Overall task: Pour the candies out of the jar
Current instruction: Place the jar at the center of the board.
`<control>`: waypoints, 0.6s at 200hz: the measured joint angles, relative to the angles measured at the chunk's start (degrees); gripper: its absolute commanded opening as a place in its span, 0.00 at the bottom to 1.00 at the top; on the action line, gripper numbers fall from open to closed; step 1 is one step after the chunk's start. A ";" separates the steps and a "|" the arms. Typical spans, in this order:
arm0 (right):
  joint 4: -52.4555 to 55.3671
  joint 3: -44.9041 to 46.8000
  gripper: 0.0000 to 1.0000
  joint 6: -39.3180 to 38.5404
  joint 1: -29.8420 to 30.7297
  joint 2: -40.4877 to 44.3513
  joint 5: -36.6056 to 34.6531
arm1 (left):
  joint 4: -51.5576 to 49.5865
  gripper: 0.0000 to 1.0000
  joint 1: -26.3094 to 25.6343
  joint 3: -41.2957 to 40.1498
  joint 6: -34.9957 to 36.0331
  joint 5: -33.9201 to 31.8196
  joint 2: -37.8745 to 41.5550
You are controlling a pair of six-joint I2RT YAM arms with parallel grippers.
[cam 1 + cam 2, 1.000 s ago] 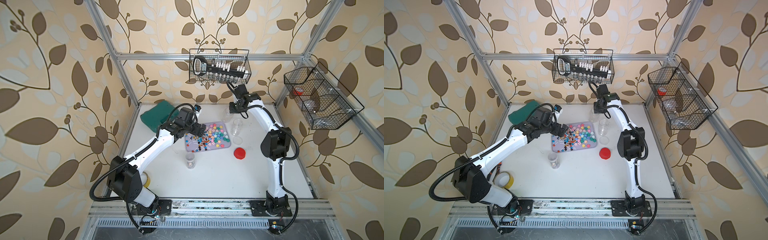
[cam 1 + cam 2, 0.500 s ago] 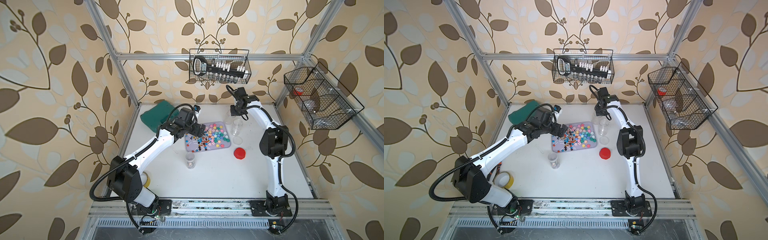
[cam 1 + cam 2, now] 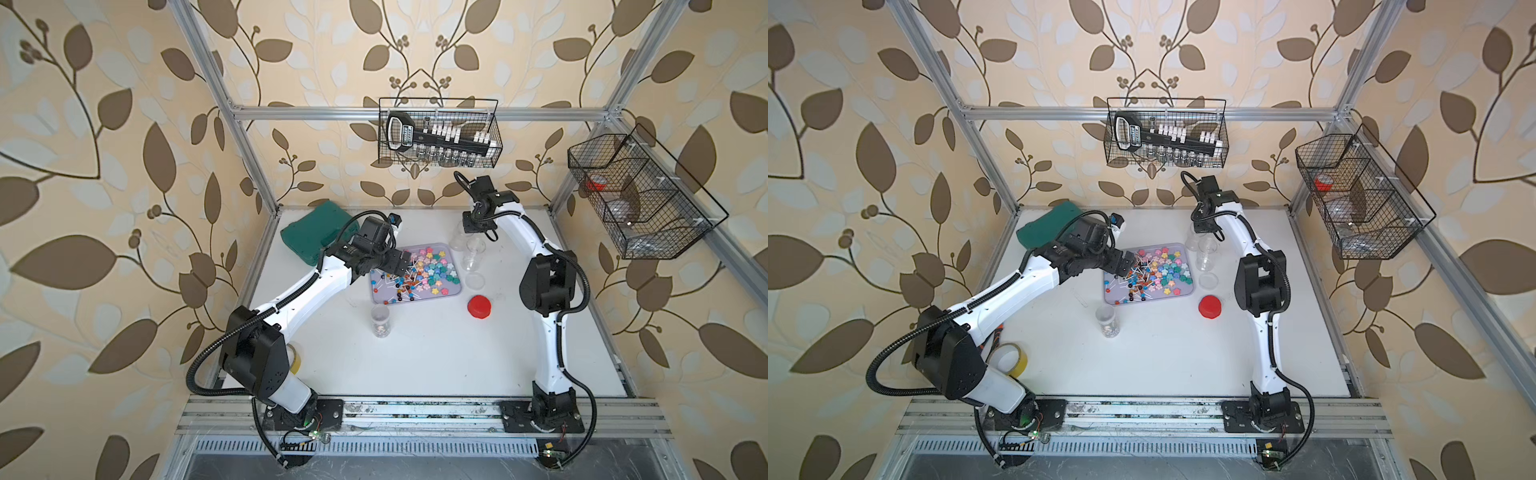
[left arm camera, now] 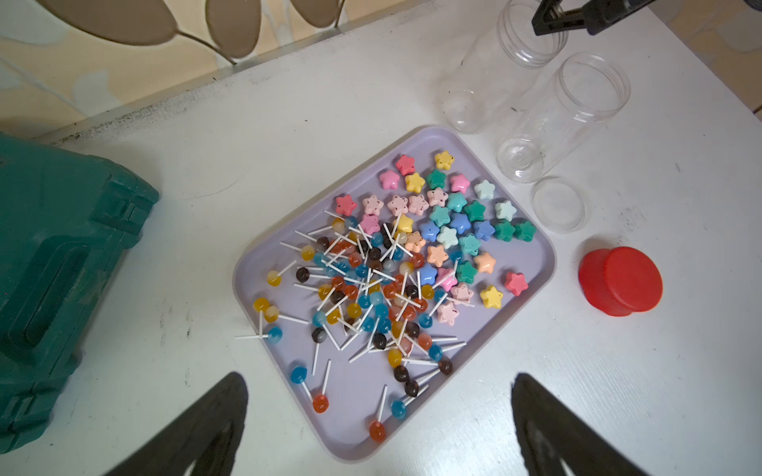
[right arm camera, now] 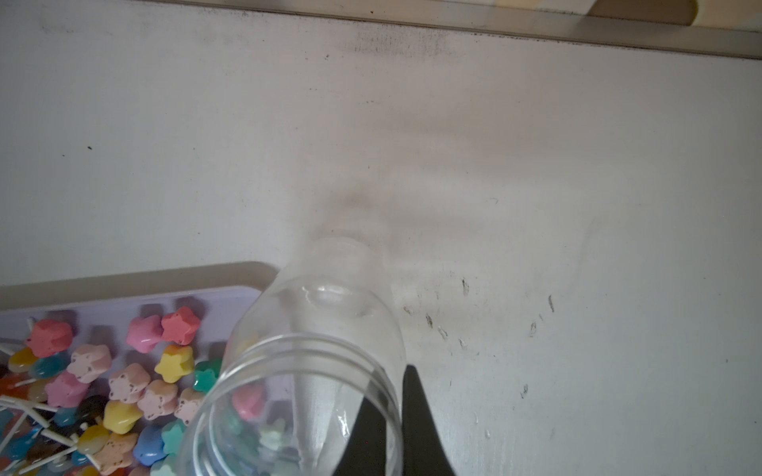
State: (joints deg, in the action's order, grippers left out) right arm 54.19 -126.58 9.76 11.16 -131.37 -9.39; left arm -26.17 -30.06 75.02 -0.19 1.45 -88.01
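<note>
**Top views.** You see the candies (image 3: 424, 270) spread over the tray (image 3: 451, 293) in the middle of the worktop (image 3: 436, 357). Two clear jars stand empty just beside the tray's far right corner: the held jar (image 3: 457, 241) and the spare jar (image 3: 473, 255). The front jar (image 3: 1108, 322) stands apart, toward the arm bases, with a few small pieces at its bottom. The left arm reaches in low, with the left gripper (image 3: 399, 266) above the tray's left part. The right arm arches to the back, with the right gripper (image 3: 473, 226) pointing down at the held jar.

**Left wrist.** The left gripper (image 4: 379, 377) is spread wide and carries nothing. Star pieces lie toward the jars, and ball lollipops lie toward the case (image 4: 53, 268). A clear lid (image 4: 558, 204) and a red lid (image 4: 620, 280) rest on the worktop beside the tray.

**Right wrist.** The right gripper (image 5: 389, 395) pinches the held jar's wall at the mouth, one finger inside and one outside.
</note>
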 measured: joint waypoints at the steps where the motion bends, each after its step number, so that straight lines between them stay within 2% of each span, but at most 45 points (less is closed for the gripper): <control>1: -0.02 0.00 0.09 0.00 -0.02 0.00 0.00 | 0.00 0.99 0.00 0.00 0.00 0.00 0.00; 38: 0.00 -0.02 0.17 -0.17 -0.31 -0.02 0.17 | 0.00 0.99 0.00 0.00 0.00 0.00 0.00; 67: 0.00 -0.07 0.27 -0.35 -0.44 -0.02 0.31 | 0.00 0.99 0.00 0.00 0.00 0.00 0.00; 120: -0.15 -0.15 0.32 -0.37 -0.46 0.04 0.87 | 0.00 0.99 0.00 0.00 0.00 0.02 0.00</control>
State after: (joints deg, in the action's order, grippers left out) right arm 54.04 -126.74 9.39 10.70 -131.33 -8.51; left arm -26.17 -30.06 75.02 -0.19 1.48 -88.01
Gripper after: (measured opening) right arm 0.306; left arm 0.989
